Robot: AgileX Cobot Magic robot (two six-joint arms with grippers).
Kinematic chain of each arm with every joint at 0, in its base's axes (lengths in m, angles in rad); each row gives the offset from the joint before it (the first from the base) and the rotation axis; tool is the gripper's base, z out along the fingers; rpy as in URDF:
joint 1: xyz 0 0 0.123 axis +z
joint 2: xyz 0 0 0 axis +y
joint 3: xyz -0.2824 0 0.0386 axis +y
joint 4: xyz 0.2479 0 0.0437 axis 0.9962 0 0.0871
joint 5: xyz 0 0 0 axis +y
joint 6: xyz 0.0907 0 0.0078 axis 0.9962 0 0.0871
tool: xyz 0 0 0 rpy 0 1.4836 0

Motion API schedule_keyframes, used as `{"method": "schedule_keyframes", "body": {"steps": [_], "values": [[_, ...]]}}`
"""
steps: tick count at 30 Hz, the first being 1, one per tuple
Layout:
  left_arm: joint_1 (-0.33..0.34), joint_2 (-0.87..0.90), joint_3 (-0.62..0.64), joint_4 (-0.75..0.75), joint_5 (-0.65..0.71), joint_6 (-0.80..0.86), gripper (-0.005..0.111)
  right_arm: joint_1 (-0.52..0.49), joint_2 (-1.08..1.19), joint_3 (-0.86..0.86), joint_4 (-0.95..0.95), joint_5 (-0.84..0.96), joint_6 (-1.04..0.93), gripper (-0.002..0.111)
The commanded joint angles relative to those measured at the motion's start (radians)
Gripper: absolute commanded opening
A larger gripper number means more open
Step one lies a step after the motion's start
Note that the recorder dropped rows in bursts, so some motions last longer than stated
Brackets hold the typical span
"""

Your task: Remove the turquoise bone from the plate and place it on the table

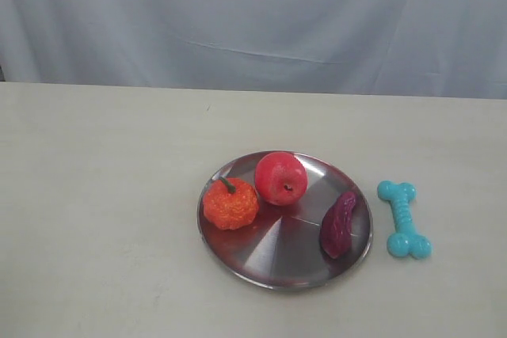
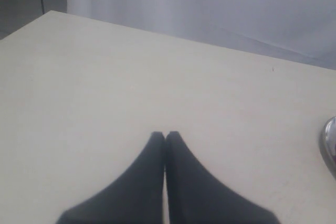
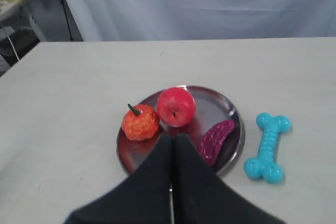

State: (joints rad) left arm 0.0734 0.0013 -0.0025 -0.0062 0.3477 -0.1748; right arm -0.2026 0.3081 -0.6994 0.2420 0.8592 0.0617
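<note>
Turquoise ribbed toy bone with 2 knobby ends lies flat on the pale beige matte worktop. It is just beside the round shiny metal plate, on its right in the exterior view and clear of the rim, so the task looks finished.

3 toys sit on the plate: a red apple, a bumpy orange pumpkin and a dark purple-red oblong toy, which is nearest the bone.

The left tool is closed tip to tip with nothing in it, facing bare worktop. The right tool is likewise pressed shut and empty, looking down on plate and bone. Neither shows in the exterior view.

The risks, as I judge them, lie in needless motion: another grasp by the right tool could shove the bone against the rim or knock the purple toy. A low sweep over the plate could tip the apple, which would roll — the bone's ribbed, knobby form should keep it put.
</note>
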Motion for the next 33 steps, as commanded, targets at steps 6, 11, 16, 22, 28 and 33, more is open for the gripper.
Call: {"method": "schedule_keyframes", "body": {"steps": [6,11,16,22,28,33], "values": [[0.004,-0.001,0.003,0.006,-0.005,-0.002,0.000,-0.001,-0.107,0.055,0.022,-0.060,-0.001,-0.001],[0.004,-0.001,0.003,0.006,-0.005,-0.002,0.000,-0.001,-0.121,0.055,0.022,-0.058,-0.001,-0.001],[0.004,-0.001,0.003,0.006,-0.005,-0.002,0.000,-0.001,-0.120,0.055,-0.006,-0.068,-0.029,-0.001],[0.004,-0.001,0.003,0.006,-0.005,-0.002,0.000,-0.001,-0.120,0.073,-0.070,-0.183,-0.049,-0.001],[0.004,-0.001,0.003,0.006,-0.005,-0.002,0.000,-0.001,-0.135,0.214,-0.118,-0.425,-0.062,-0.001],[0.004,-0.001,0.003,0.006,-0.005,-0.002,0.000,-0.004,-0.196,0.373,-0.186,-0.613,-0.062,-0.001]]}}
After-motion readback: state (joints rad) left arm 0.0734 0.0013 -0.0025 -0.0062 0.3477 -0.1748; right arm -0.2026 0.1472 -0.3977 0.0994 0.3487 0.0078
